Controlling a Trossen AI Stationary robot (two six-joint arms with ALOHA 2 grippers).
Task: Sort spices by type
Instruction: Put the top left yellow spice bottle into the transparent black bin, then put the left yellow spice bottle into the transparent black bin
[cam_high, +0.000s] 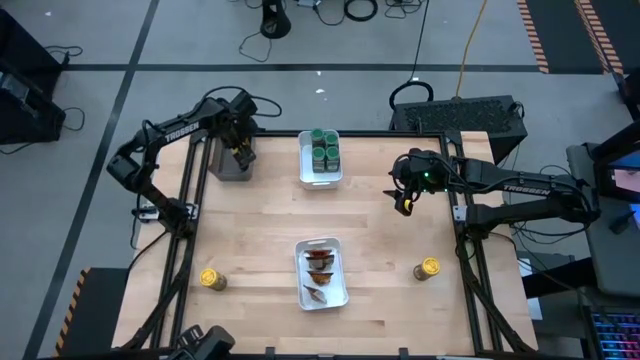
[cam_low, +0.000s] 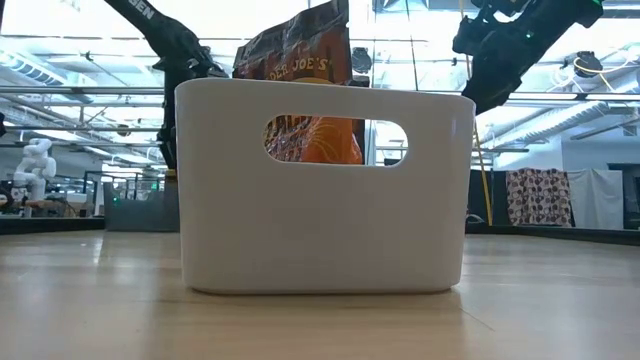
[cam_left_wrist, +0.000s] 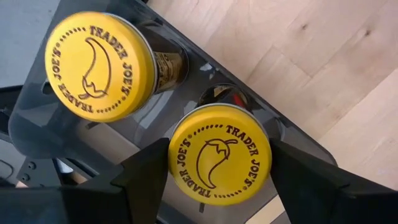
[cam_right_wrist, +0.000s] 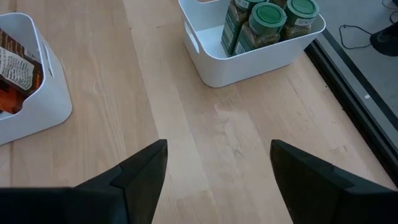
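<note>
The left gripper (cam_high: 241, 143) is at the upper left of the high view, right over the dark grey tray (cam_high: 229, 165) that sits at the far left edge of the wooden table (cam_high: 250, 240). In the left wrist view two yellow-lidded jars are in that tray. One yellow-lidded jar (cam_left_wrist: 219, 154) sits between the two dark fingers (cam_left_wrist: 140, 183), and the fingers are apart with a thin gap on each side of the lid, so they are not squeezing it. The other yellow-lidded jar (cam_left_wrist: 99, 65) stands just beside it in the tray. The right gripper (cam_high: 403, 198) hangs over bare wood at the middle right of the high view, and its jaws are wide apart with nothing between them. At the top middle of the high view a white bin (cam_high: 320, 176) holds the green-lidded jars (cam_high: 324, 146), packed close together. At the bottom middle another white bin (cam_high: 322, 298) holds the brown-orange packets (cam_high: 320, 266). Two more yellow-lidded jars stand alone on the table, one (cam_high: 210, 279) at the lower left and one (cam_high: 427, 268) at the lower right, both well apart from the bins.
</note>
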